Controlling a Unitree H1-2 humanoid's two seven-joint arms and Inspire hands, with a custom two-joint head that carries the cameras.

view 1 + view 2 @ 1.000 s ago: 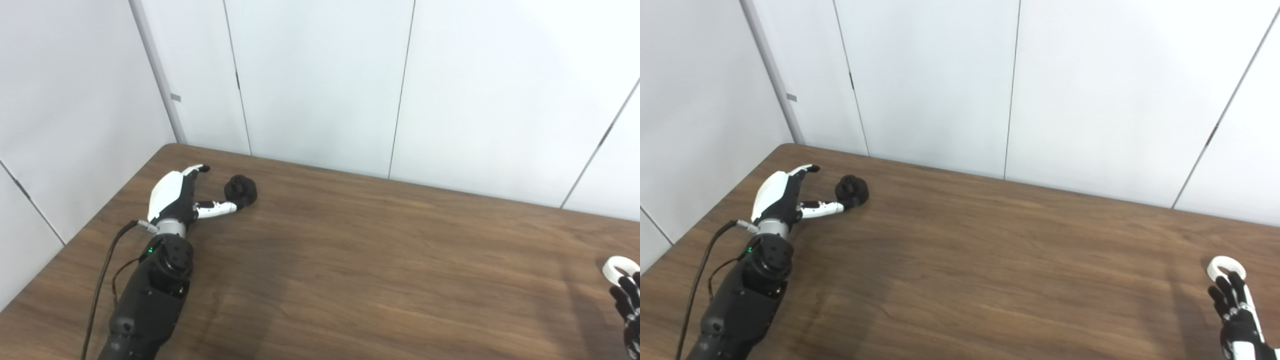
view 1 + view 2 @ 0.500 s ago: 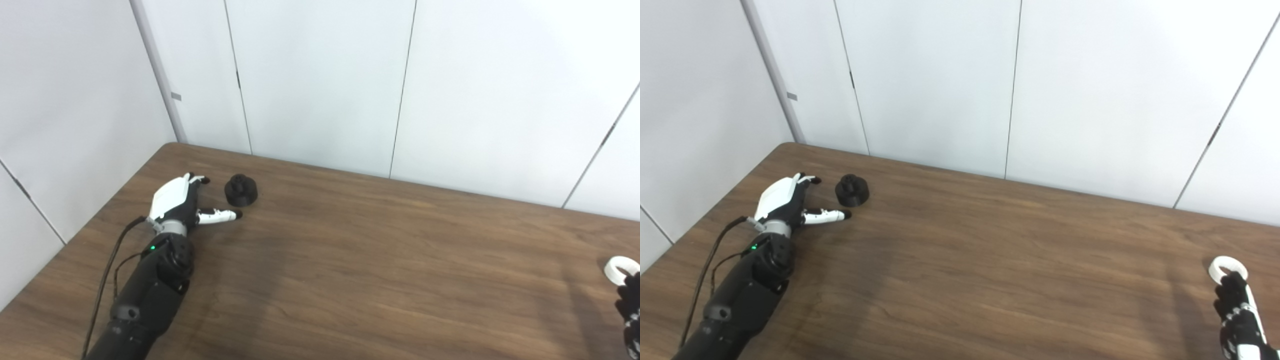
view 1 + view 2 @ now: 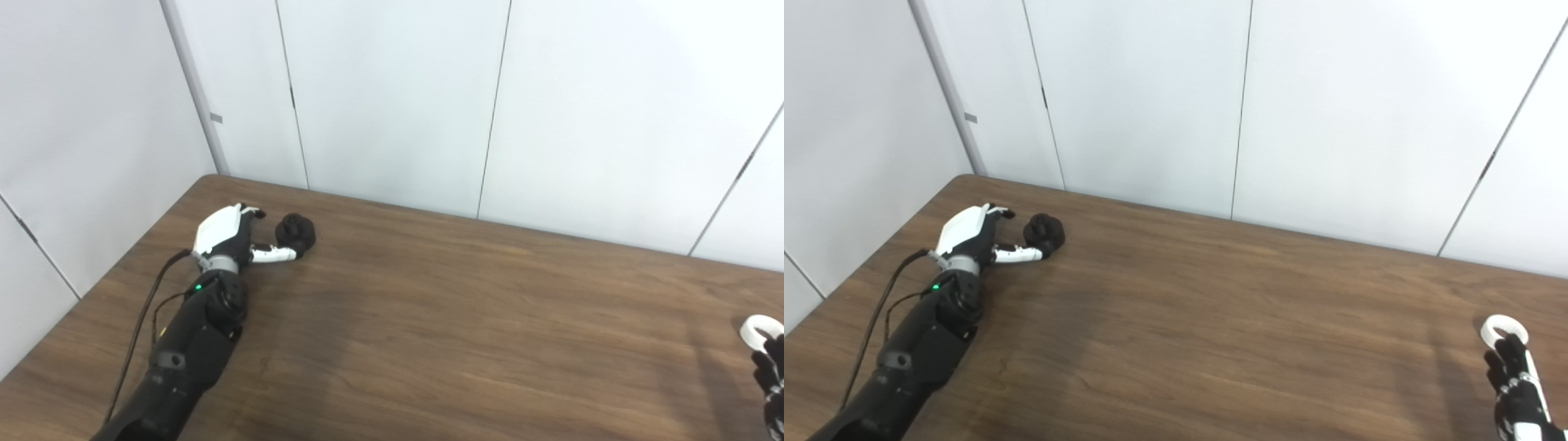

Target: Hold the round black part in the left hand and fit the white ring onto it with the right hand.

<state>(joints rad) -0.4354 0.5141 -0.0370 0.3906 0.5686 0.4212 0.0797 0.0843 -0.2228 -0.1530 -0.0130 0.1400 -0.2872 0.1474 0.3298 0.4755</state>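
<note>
The round black part [image 3: 296,232] sits on the brown table [image 3: 429,318] at the far left. My left hand [image 3: 236,239] is open beside it on its left, the thumb tip touching the part's near side, the other fingers apart behind it. The white ring [image 3: 1503,330] lies flat near the table's right edge. My right hand [image 3: 1516,386] is open just in front of the ring, fingertips reaching its near rim; most of the hand is cut off by the picture's edge.
White wall panels [image 3: 398,98] stand close behind the table's back edge and along its left side. A black cable [image 3: 138,331] runs along my left forearm. The table's wide middle shows bare wood.
My left hand drew back and down from the black part, then moved forward again until the thumb touches it. My right hand and the ring have barely moved.
</note>
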